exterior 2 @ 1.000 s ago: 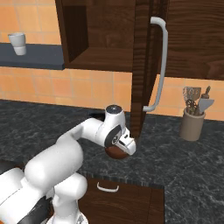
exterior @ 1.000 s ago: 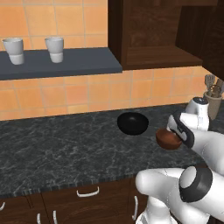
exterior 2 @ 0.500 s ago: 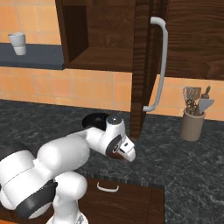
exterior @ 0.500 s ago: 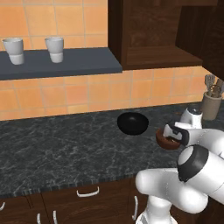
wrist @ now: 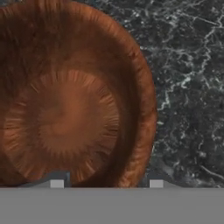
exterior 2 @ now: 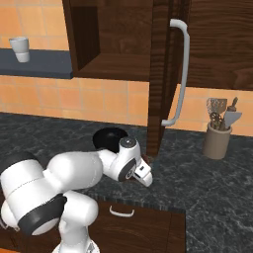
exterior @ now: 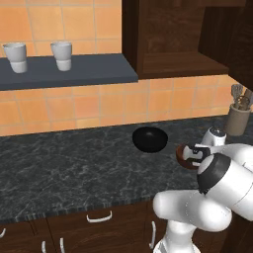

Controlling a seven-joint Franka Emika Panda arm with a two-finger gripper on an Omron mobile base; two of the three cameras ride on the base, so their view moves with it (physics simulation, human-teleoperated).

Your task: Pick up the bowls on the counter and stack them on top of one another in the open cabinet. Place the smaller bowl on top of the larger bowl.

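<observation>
— Reddish-brown is what I see first: where does the smaller bowl (exterior: 185,154) sit?

— On the counter (exterior: 74,168), near its front edge, right of the larger bowl (exterior: 149,139) and apart from it. The black one rests further back, below the open cabinet (exterior: 173,44).

— And the gripper (exterior: 196,153)?

— It is down at the brown bowl. In the hand view the smaller bowl (wrist: 70,96) looms large, and the two fingertips (wrist: 57,183) stand either side of its near rim, one over the inside, one over the marbled stone outside.

— Clamped on that rim?

— I cannot tell; the tips straddle the rim, but whether they press on it does not show.

— Anything else around?

— Two white cups (exterior: 62,54) on the grey wall shelf (exterior: 74,74), and a utensil crock (exterior 2: 217,141) on the counter to the right. From the right base view the arm hides the brown bowl, while the black bowl (exterior 2: 109,138) shows behind the wrist.
</observation>
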